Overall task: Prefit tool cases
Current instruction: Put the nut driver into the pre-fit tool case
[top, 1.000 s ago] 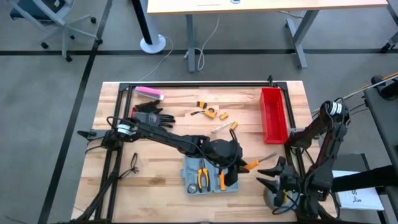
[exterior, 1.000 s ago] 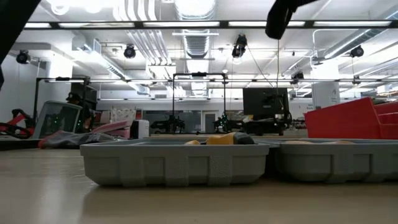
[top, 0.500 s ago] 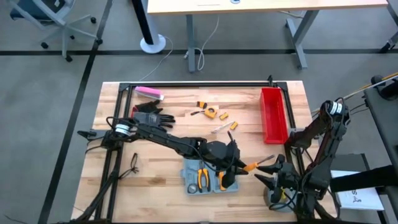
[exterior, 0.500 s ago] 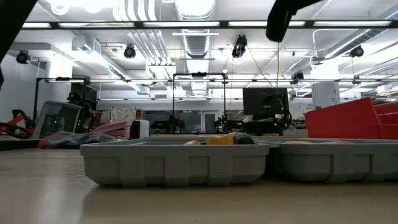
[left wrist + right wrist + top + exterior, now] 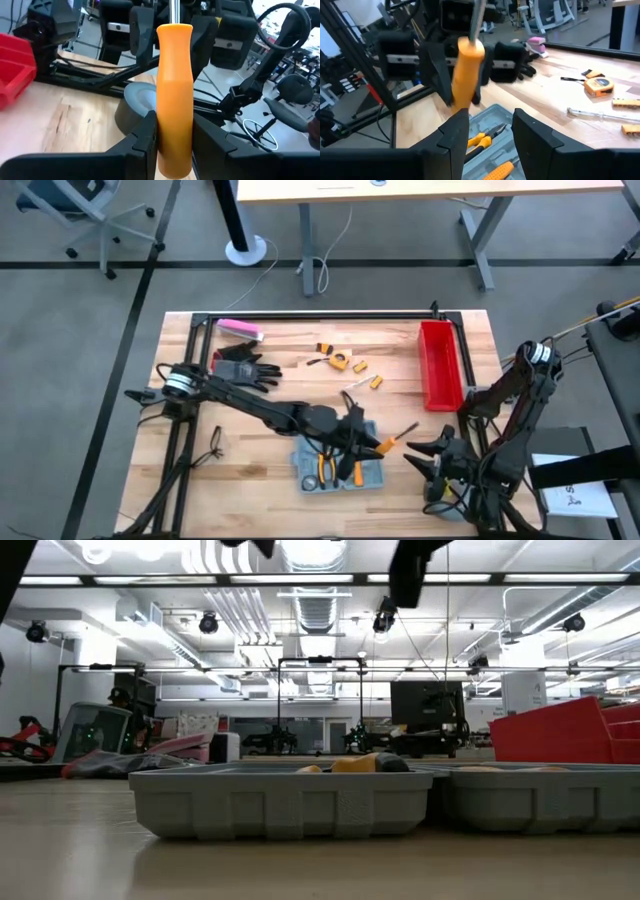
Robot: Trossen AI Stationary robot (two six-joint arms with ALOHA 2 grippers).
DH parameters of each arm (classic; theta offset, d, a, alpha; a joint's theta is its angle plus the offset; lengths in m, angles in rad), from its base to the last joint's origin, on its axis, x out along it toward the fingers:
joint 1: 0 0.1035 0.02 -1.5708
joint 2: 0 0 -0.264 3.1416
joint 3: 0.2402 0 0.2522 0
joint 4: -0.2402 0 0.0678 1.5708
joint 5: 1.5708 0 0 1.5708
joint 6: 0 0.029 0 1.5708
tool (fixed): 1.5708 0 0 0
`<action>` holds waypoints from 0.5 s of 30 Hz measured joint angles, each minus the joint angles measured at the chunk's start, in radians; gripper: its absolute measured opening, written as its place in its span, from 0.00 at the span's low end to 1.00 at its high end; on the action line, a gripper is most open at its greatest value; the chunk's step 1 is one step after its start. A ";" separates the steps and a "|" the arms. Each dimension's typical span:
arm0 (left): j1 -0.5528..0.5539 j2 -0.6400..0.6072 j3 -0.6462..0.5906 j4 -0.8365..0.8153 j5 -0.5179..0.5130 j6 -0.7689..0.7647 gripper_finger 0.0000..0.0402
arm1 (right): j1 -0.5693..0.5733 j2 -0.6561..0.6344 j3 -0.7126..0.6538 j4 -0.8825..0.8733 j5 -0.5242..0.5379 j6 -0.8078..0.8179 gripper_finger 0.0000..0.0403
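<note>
The counter (image 5: pixel 260 380) is crowded at its near edge, and that is where my risk lies. The tool case (image 5: pixel 372 473) lies open and flat at the middle of the near edge, both halves up, with the red bin (image 5: pixel 438 365) well apart towards the far right corner. My left arm reaches across from the left edge, and my left fingers (image 5: pixel 368 446) hang over the case's right half, clamped on the orange handle of a screwdriver (image 5: pixel 174 95) whose shaft points away towards the right edge. My right fingers (image 5: pixel 428 463) wait near the near right corner, spread apart with nothing between them, facing the screwdriver and just beside its tip. My grip sits low on the handle, so most of the tool sticks out past it; I judge that if I swing or tilt quickly, the handle may pivot in my fingers and arrive askew over its slot. The slot I want is hard to make out, and the orange pliers (image 5: pixel 325 465) already lie in the case's left half; if I come down off line I could press on a moulded rib or nudge the pliers loose. The case is not held by anything, so a sideways push might slide it towards the near edge. The shaft could also strike my waiting right fingers if either arm moves carelessly.
</note>
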 joint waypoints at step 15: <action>-0.011 -0.088 -0.260 0.345 -0.082 0.047 0.22 | -0.176 -0.008 0.043 0.153 -0.126 -0.296 0.32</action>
